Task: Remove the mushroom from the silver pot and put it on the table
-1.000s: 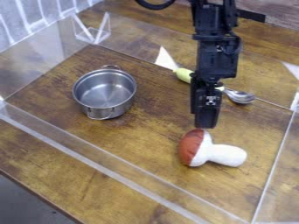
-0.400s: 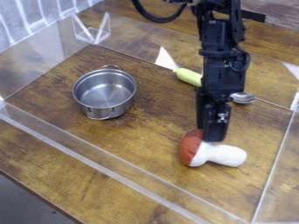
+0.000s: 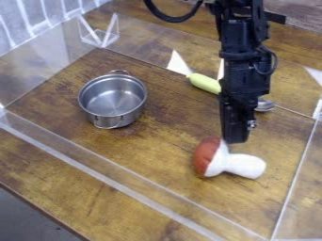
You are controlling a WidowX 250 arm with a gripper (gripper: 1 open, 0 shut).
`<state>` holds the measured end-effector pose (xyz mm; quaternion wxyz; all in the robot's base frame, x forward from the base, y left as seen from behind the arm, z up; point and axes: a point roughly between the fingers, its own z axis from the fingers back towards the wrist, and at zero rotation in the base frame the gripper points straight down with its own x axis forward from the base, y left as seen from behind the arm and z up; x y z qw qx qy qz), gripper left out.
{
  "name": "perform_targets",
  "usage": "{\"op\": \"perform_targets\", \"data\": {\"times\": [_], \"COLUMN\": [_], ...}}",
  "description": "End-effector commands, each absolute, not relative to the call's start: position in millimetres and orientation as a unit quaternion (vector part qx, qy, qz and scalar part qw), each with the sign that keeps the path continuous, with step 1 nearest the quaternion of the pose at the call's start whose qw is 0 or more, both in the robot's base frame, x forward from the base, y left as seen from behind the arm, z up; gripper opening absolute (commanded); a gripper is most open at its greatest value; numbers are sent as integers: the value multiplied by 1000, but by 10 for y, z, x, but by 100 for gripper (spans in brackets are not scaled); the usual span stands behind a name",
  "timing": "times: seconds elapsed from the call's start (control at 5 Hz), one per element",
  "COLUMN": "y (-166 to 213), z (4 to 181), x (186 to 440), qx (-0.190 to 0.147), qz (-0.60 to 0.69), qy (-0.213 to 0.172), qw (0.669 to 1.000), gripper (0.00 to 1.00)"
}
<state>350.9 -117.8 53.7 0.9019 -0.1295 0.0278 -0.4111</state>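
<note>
The mushroom (image 3: 224, 162) lies on its side on the table (image 3: 151, 141), right of centre, with its red-brown cap (image 3: 208, 158) to the left and its white stem (image 3: 246, 168) to the right. The silver pot (image 3: 113, 100) stands to the left with nothing inside it. My gripper (image 3: 234, 137) points down just above the mushroom, its dark fingertips at the place where cap meets stem. The fingers (image 3: 233, 124) are seen edge-on, so their gap does not show, nor whether they touch the mushroom.
A metal spoon with a yellow-green handle lies behind the arm. Clear acrylic walls (image 3: 138, 184) edge the table at the front, the left and the right.
The gripper has shifted right and come slightly lower, staying just over the mushroom. Mushroom and pot have not moved.
</note>
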Motion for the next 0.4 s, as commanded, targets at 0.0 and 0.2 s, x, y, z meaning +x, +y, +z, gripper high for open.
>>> {"op": "perform_targets", "data": {"times": [0.0, 0.2], "y": [-1158, -1145], "z": [795, 830], "x": [3573, 3601], "qx": [-117, -115], "qz": [-405, -399], "qy": [-3, -4], "qw": [907, 910], "gripper": [100, 100]}}
